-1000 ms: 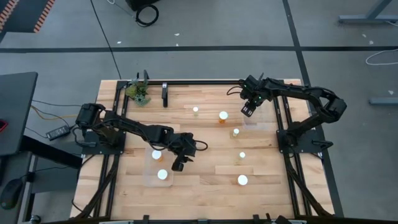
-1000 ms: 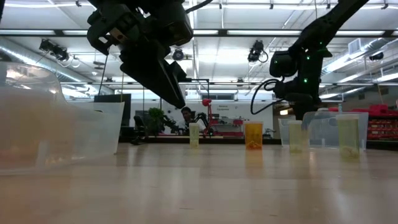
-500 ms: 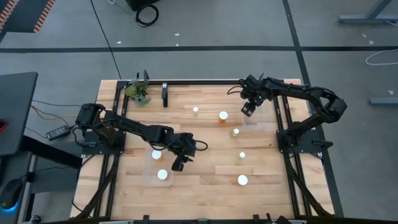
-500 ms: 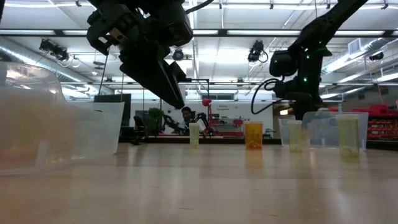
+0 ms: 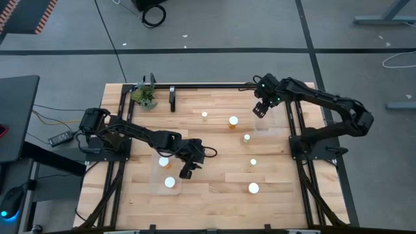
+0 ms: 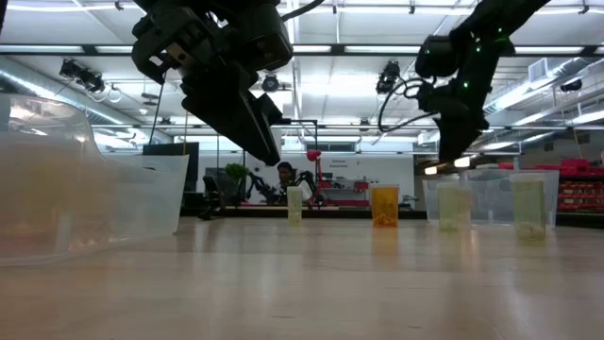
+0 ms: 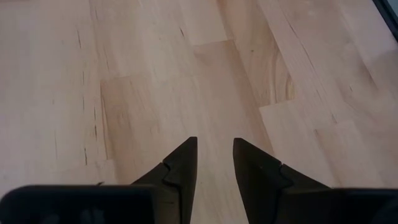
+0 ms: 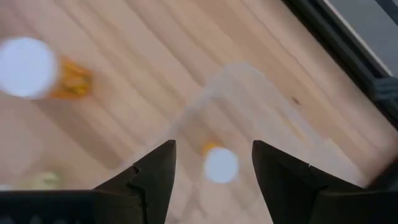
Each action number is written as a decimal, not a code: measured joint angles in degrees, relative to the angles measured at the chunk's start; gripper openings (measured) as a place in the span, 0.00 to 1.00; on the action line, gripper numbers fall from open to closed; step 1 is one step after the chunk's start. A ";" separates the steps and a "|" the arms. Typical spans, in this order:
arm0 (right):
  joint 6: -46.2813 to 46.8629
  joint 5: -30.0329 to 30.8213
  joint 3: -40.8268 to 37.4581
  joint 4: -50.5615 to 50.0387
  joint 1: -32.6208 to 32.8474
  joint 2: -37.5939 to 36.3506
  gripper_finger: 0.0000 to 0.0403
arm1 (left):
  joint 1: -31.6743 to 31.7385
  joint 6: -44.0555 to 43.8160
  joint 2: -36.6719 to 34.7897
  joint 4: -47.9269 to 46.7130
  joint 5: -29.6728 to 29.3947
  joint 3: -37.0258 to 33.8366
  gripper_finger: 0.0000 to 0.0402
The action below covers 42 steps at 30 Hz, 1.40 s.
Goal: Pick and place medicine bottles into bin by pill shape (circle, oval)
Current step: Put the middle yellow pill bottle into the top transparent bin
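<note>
My right gripper [image 5: 260, 109] is open and empty above a clear bin [image 8: 261, 93] at the table's far right. One amber bottle with a white cap [image 8: 221, 165] stands in that bin, below the gap between the fingers. My left gripper [image 5: 186, 170] hovers open by a narrow gap and empty, beside a clear bin [image 5: 156, 174] that holds two white-capped bottles [image 5: 164, 162] [image 5: 169, 182]. Several more bottles stand upright on the table: [image 5: 204, 116], [image 5: 233, 121], [image 5: 246, 138], [image 5: 253, 162], [image 5: 253, 188].
A small green plant [image 5: 145, 96] and a dark upright post [image 5: 172, 99] stand at the far left. Black frame rails [image 5: 296, 123] run along the table's sides. Bare wood [image 7: 186, 74] lies under my left gripper. A person shows far behind the table [image 6: 281, 173].
My right gripper has risen away from the far-right bin and gone a little toward the far edge, opening wider. My left arm has kept still.
</note>
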 joint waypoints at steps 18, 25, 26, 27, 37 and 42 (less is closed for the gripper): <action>11.66 0.74 14.15 -5.58 26.29 12.99 0.54 | 0.02 1.71 0.00 0.06 -2.14 0.00 0.28; 10.57 1.07 14.64 -8.81 31.72 17.79 0.54 | 0.02 1.82 0.00 -0.03 -2.14 0.00 0.27; 9.80 1.58 14.64 -8.94 32.08 18.45 0.54 | 0.02 1.81 0.00 -0.03 -2.14 0.00 0.27; 8.63 2.06 14.64 -8.96 32.50 19.09 0.54 | 0.02 1.80 0.00 -0.03 -2.14 0.00 0.27; 3.19 1.15 14.64 -8.67 32.29 22.12 0.54 | 0.02 1.80 0.00 -0.23 -2.14 0.00 0.27; 3.47 -0.15 13.68 -8.29 31.93 22.47 0.54 | 0.02 1.80 0.00 -0.49 -2.14 0.00 0.27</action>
